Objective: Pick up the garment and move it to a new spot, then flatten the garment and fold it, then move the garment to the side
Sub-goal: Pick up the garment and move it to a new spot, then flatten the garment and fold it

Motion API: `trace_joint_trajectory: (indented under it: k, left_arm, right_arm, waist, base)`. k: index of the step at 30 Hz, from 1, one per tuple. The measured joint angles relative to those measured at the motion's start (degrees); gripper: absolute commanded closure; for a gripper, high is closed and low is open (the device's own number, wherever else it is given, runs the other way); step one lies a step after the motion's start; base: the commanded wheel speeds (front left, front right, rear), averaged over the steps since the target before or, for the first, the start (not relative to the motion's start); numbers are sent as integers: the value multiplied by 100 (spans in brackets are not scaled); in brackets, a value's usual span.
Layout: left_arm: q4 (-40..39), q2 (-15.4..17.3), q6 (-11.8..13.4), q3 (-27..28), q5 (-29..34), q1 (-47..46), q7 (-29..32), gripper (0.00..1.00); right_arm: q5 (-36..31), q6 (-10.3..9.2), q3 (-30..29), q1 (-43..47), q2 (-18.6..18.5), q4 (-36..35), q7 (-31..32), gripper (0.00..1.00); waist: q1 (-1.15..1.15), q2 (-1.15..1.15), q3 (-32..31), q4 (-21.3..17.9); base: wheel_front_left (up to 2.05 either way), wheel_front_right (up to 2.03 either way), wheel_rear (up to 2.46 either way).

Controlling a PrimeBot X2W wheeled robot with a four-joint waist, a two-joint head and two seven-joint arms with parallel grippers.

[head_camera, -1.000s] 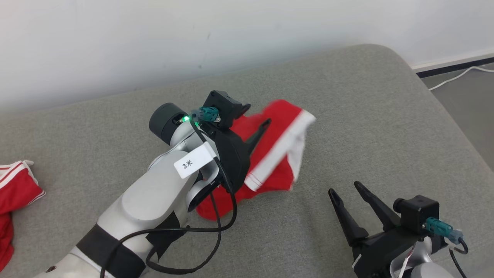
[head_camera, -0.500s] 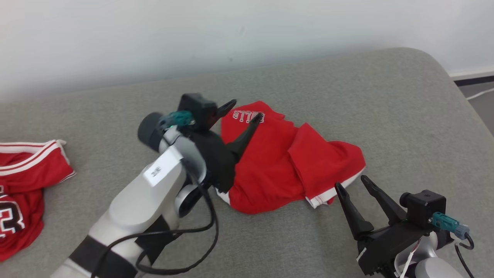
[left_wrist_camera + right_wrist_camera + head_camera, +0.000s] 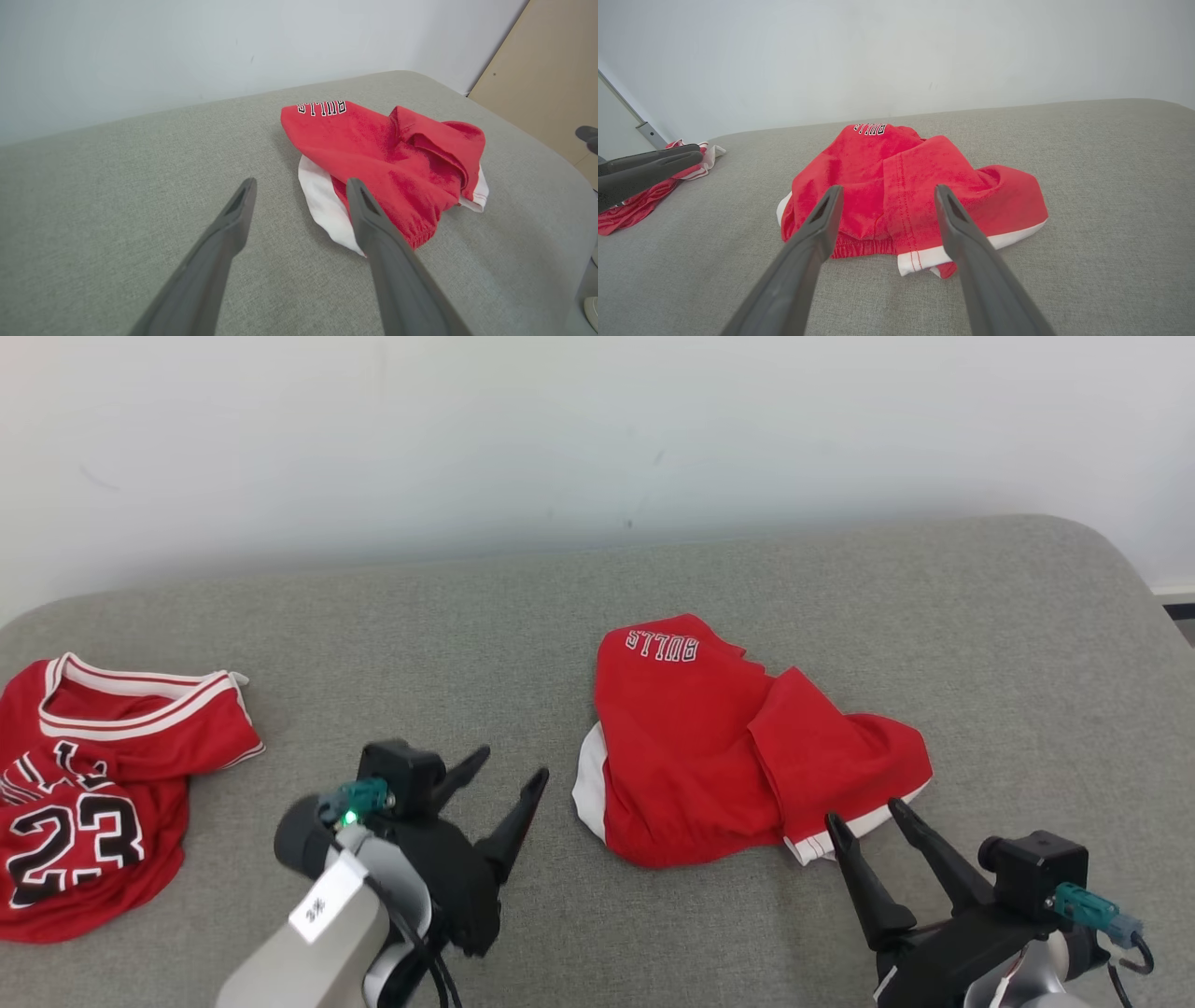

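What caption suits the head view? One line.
Left hand and right hand, both open, beside crumpled red shorts on grey cushion.

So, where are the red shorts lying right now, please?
In the head view, the red shorts lie right of centre on the grey cushion, just beyond the right end effector.

The right gripper [image 3: 888,190], fingers spread and empty, points at crumpled red shorts [image 3: 915,172] with a white hem, lying on a grey cushion [image 3: 1101,224].

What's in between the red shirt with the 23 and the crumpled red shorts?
In the head view, the robot's left pincer, open, is between the red number 23 jersey and the crumpled red shorts; otherwise just bare grey cushion.
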Motion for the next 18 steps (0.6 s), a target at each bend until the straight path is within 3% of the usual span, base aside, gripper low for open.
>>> trace_joint_trajectory:
  k: [7, 18]
  left_arm:
    - [-85, 20, 37, -101, -60, 421, 22, 0]
    - [15, -187, 98, -236, -113, 423, 370, 0]
  right_arm:
    - [1, -42, 48, 92, 25, -133, 15, 0]
    - [-1, -42, 149, -112, 71, -297, 85, 0]
  waist:
    - [1, 0, 18, 36]
    - [0, 0, 292, -332]
  base:
    - [0, 0, 0]
    - [0, 0, 0]
